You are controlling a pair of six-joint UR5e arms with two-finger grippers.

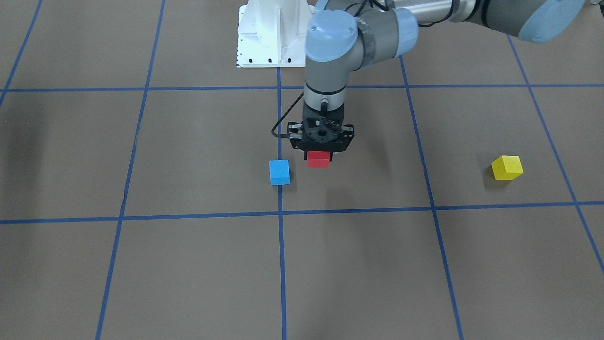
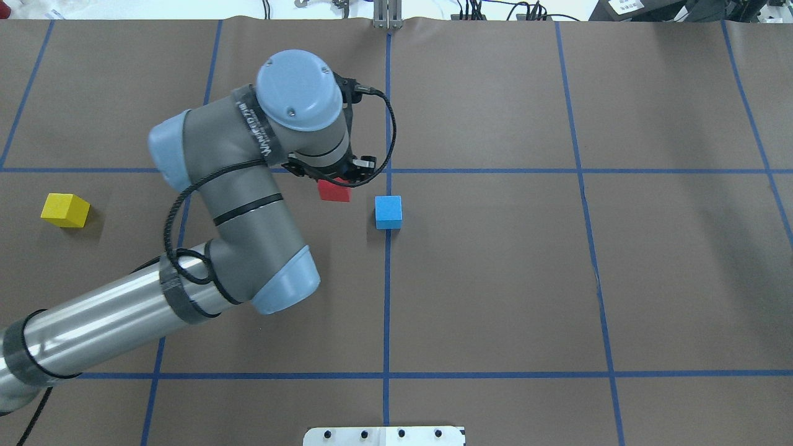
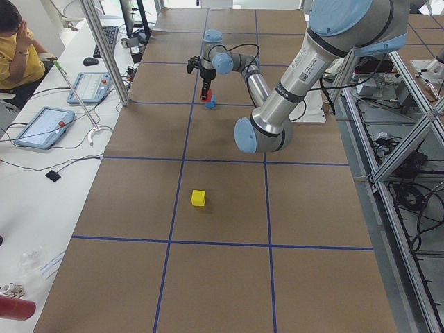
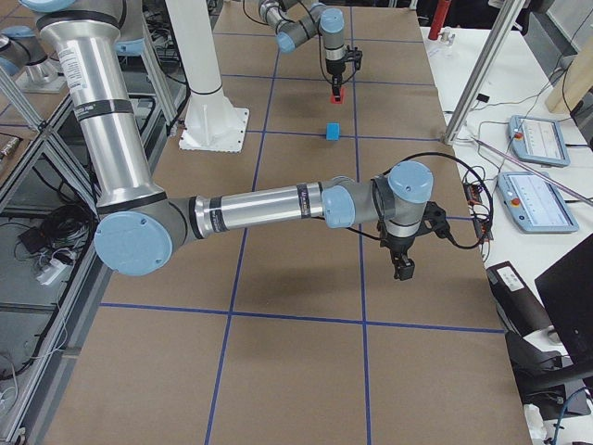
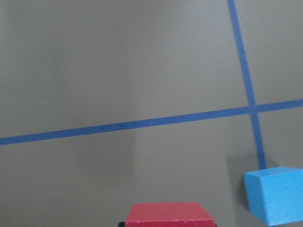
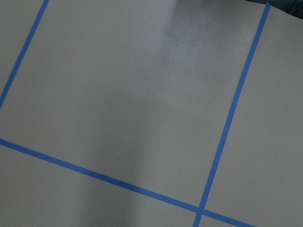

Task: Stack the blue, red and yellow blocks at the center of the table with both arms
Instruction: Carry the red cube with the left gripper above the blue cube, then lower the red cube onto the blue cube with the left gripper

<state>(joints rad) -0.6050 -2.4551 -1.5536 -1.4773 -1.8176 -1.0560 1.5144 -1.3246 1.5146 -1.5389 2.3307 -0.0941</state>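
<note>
We record the red block (image 1: 318, 163) first: it is clamped between the fingers of the left gripper (image 1: 320, 153), which points straight down and is closed onto the block's sides. The block hangs well above the table (image 1: 188, 264). Just beside it, on the robot's right and not touching, the blue block (image 1: 279, 172) sits on the table astride the centre blue tape line (image 1: 281, 245). The yellow block (image 1: 507, 167) lies well apart, far out on the robot's left, turned askew to the grid. The right gripper (image 4: 404, 266) shows only in the right side view, pointing down over bare table; we cannot tell how far it is open.
</note>
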